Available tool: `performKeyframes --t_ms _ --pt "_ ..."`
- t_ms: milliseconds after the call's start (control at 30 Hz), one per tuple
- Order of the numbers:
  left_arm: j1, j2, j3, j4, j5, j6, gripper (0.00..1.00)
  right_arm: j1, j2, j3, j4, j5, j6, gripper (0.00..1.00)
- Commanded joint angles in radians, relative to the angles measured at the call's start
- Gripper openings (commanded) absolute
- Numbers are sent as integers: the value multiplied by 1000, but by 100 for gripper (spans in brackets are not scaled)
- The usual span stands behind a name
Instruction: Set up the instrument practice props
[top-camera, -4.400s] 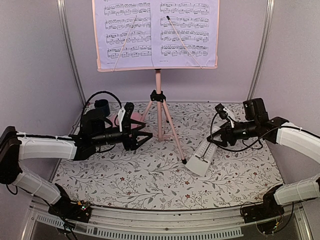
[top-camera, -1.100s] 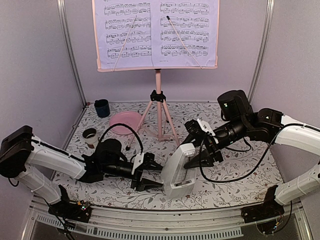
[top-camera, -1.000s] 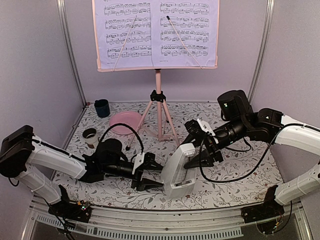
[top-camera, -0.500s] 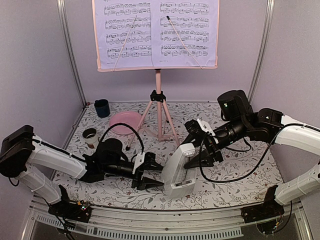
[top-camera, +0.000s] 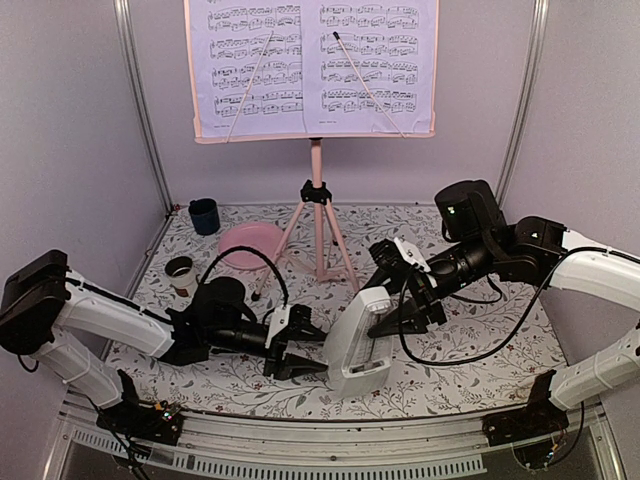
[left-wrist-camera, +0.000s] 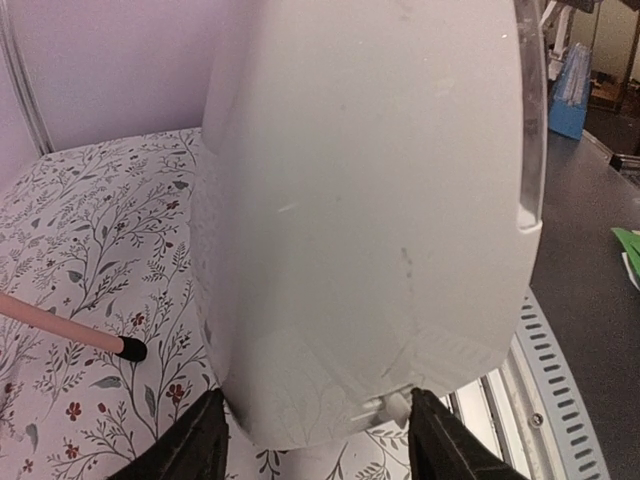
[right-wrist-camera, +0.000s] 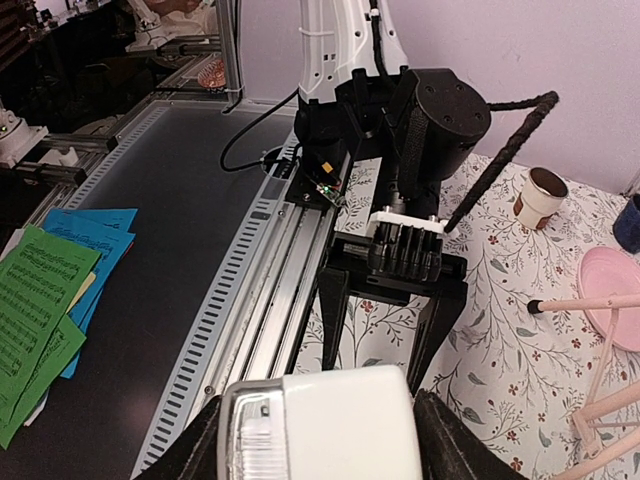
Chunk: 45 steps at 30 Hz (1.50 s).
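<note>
Lavender walls (top-camera: 70, 130); floral-print tabletop (top-camera: 200, 387); metal corner poles (top-camera: 140, 110); even light.

Table (top-camera: 480, 345), stand (top-camera: 317, 190), plate (top-camera: 250, 243), blue cup (top-camera: 204, 215), white cup (top-camera: 180, 273)

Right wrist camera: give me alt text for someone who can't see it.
The right gripper clamps the top of a white metronome at the bottom edge. Beyond it the left gripper faces the camera, fingers spread, over a floral table, with a small cup and a pink plate at right.
</note>
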Motion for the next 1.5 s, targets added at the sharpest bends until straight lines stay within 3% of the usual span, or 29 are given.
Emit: performKeyframes --t_ms 0,67,233,300,433,767,967,1200,1467 --pt "-15 13 21 11 13 -1 62 8 -30 61 86 -41 6 20" --pt "-15 14 22 12 13 -2 62 9 -30 61 86 -39 8 20" --pt "-1 -27 -6 25 -46 -19 77 8 -16 60 92 9 25 20" --pt "28 -70 -30 45 -68 -44 82 8 -5 59 102 49 47 15" --pt "52 -141 -69 53 -135 -71 89 8 35 60 139 146 119 14" --pt "61 -231 -144 121 -295 -173 94 8 177 60 343 349 326 16" --pt "64 -191 -118 101 -423 -208 95 13 309 171 393 534 466 13" --pt "61 -150 -115 124 -605 -287 95 27 387 163 482 658 568 14" --pt "48 -94 -115 164 -657 -293 95 54 476 188 528 732 604 16"
